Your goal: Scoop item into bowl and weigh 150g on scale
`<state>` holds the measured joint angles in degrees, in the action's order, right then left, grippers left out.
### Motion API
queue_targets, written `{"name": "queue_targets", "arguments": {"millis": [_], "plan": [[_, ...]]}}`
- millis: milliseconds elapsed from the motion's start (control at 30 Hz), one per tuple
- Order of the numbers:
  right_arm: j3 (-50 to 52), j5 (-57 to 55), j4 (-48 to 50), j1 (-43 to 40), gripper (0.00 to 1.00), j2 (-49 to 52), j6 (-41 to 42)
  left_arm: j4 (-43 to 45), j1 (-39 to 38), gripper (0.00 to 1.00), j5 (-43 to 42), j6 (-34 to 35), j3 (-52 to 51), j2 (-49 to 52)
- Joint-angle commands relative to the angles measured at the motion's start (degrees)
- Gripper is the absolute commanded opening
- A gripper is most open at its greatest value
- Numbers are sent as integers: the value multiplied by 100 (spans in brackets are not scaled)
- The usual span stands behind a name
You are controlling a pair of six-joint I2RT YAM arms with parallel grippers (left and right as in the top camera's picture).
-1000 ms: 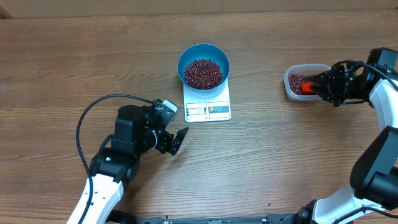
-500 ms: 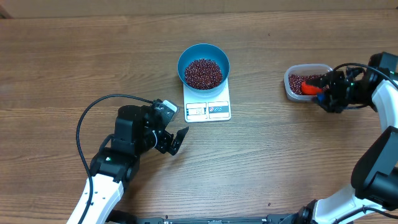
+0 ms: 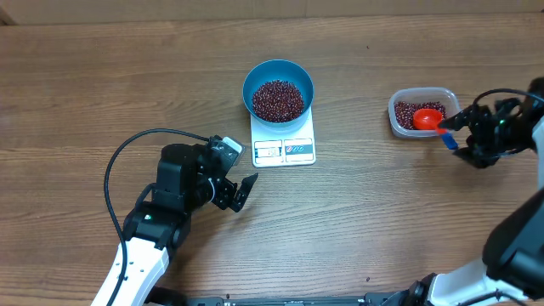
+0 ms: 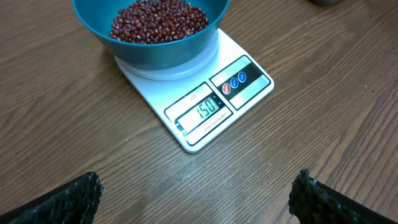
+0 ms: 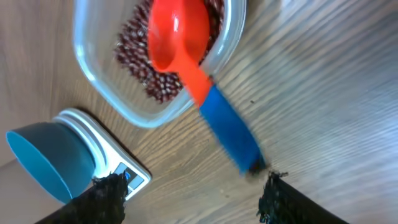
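the weighing step looked finished and the put-away step was in hand. in the left wrist view the beans (image 4: pixel 158 18) filled the light blue bowl (image 4: pixel 155 53), which sat on the 12 o'clock end of the scale (image 4: pixel 205 127), and the display read 150 (the target, as far as the digits could be made out). seen from overhead, the clear tub (image 3: pixel 398 119) lay well apart at the scale's 3 o'clock, with leftover beans in it. the red scoop (image 5: pixel 177 34) rested in the tub, its blue handle (image 5: pixel 230 130) slanting over the rim toward 5 o'clock. the right gripper (image 5: pixel 191 186) had its fingers spread wide on either side of the handle's tip, grasping nothing. the left gripper (image 4: pixel 196 193), at the scale's 7 o'clock, was fully spread and empty over the table (image 3: pixel 382 221). the next move probably called for the right arm to back off toward 4 o'clock without nudging the handle.
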<state>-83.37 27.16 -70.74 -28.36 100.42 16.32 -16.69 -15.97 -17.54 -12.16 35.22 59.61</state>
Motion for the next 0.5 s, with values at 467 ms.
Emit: {"name": "queue_targets", "arguments": {"millis": [467], "plan": [[-1445,-785,-1436,308,77,-2516,-1034,20,20,100,13,61,2,37]]}}
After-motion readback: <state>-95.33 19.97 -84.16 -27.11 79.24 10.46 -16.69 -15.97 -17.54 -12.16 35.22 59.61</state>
